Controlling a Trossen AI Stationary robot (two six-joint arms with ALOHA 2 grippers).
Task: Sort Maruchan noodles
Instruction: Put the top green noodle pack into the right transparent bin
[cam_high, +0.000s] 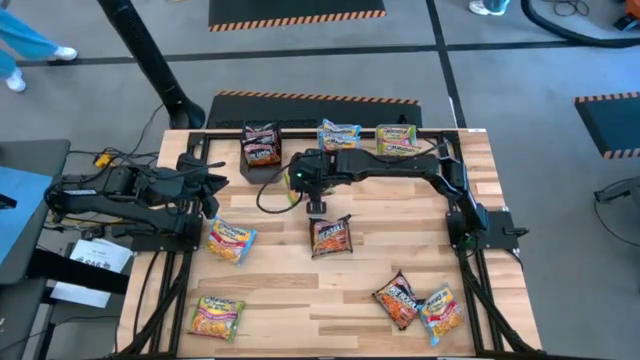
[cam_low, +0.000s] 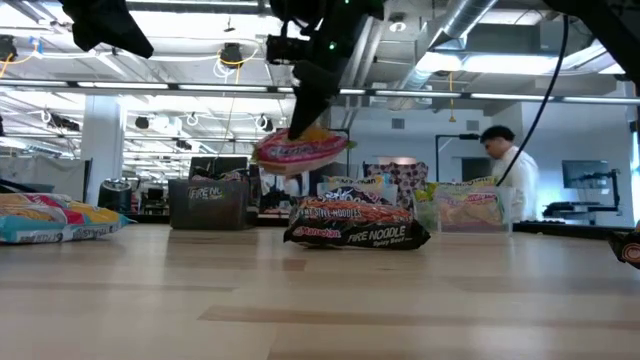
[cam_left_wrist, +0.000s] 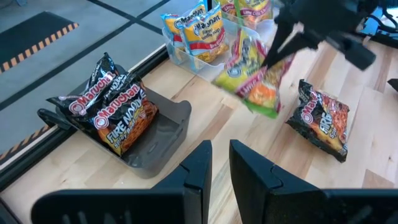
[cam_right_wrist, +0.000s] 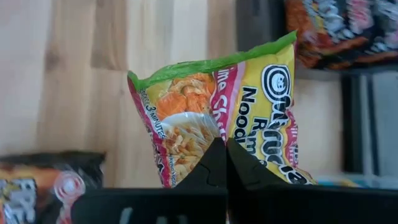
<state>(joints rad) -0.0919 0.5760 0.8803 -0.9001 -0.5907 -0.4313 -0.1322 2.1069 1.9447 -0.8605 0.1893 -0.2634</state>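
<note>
The right tool (cam_right_wrist: 225, 163) is pinched shut on a green-edged noodle packet (cam_right_wrist: 230, 118), holding it in the air above the counter (cam_high: 300, 290), just beside the black tray (cam_left_wrist: 158, 134) with its dark packets (cam_left_wrist: 112, 109). A dark maroon packet (cam_high: 331, 236) lies flat on the wood near the tray, below the lifted one. The left tool (cam_left_wrist: 214, 163) hangs at the counter's left edge, close to the tray, its fingers slightly parted and empty.

overhead straight down, low level, two close wrist views
</note>
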